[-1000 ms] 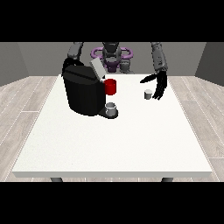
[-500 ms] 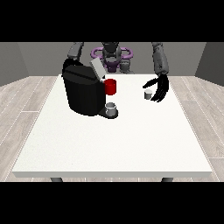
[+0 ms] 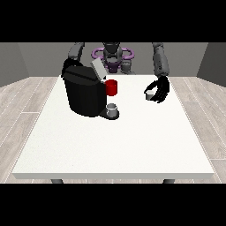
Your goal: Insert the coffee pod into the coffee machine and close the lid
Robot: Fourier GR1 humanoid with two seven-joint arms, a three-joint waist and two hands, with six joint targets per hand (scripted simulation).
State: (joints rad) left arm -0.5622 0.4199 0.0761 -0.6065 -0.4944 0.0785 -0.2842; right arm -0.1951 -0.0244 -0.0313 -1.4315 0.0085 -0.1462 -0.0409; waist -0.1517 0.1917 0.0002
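Observation:
The black coffee machine (image 3: 84, 95) stands on the table's left half with its grey lid (image 3: 98, 69) tilted up. The small white coffee pod (image 3: 150, 93) is right of it. The hand at the view's right (image 3: 160, 89) has its fingers curled round the pod, just above the table. The arm at the view's left comes down behind the machine. Its hand (image 3: 67, 65) is a dark shape at the machine's back left corner, mostly hidden.
A red mug (image 3: 111, 87) sits at the machine's right side, and a grey cup (image 3: 112, 109) stands on its drip tray. The white table (image 3: 114, 145) stretches wide towards the camera. The robot's torso is at the far edge.
The hand at the view's right has drawn its fingers in round the pod and shifted slightly. The machine, mug and cup have not moved.

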